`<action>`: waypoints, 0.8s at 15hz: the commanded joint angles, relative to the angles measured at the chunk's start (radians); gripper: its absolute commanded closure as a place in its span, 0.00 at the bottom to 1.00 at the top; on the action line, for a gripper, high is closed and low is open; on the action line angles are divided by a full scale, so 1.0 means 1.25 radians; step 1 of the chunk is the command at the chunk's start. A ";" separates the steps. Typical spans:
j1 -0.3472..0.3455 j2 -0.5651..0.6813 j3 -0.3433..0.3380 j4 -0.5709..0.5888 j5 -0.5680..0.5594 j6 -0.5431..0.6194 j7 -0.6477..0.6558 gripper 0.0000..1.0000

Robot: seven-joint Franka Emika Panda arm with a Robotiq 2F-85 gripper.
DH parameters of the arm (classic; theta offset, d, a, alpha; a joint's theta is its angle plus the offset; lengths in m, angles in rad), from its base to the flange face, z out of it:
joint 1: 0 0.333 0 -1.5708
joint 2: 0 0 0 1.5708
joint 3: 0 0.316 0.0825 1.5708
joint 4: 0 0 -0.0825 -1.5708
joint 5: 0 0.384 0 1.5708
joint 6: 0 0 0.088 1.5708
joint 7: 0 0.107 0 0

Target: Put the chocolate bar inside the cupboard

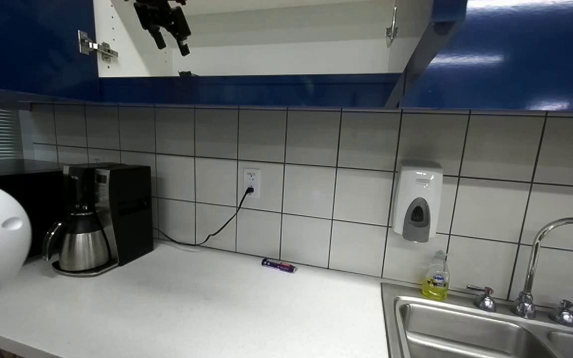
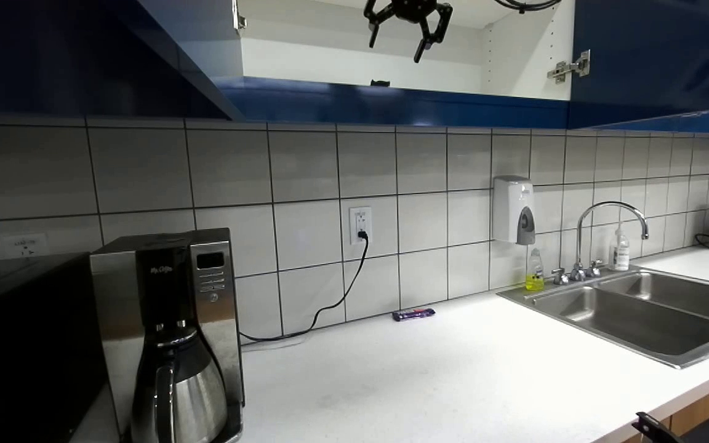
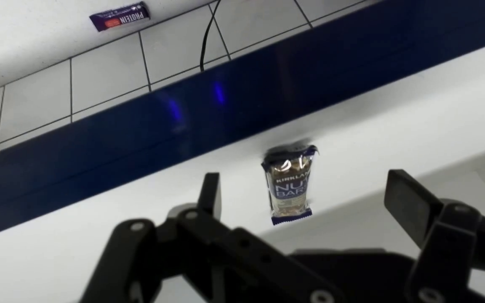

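Note:
The chocolate bar shows in the wrist view as a dark-ended wrapper with a clear, lighter middle, lying on the white cupboard floor. Only a small dark edge of it shows above the cupboard's front rim in both exterior views. The cupboard has blue doors standing open and a white interior; its blue lower rim crosses the wrist view. My gripper is open and empty, above the bar at the cupboard opening. In the wrist view the bar appears between the spread fingers, apart from them.
A purple protein bar lies on the counter by the tiled wall. A coffee maker stands on the counter, its cord running to the outlet. A soap dispenser, a yellow soap bottle and a sink are beyond.

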 commanded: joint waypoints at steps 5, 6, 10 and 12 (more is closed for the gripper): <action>0.018 -0.201 -0.026 -0.325 0.090 0.148 -0.101 0.00; 0.020 -0.209 -0.032 -0.354 0.108 0.152 -0.112 0.00; 0.045 -0.175 -0.071 -0.431 0.193 0.102 -0.175 0.00; 0.045 -0.140 -0.082 -0.455 0.214 0.066 -0.196 0.00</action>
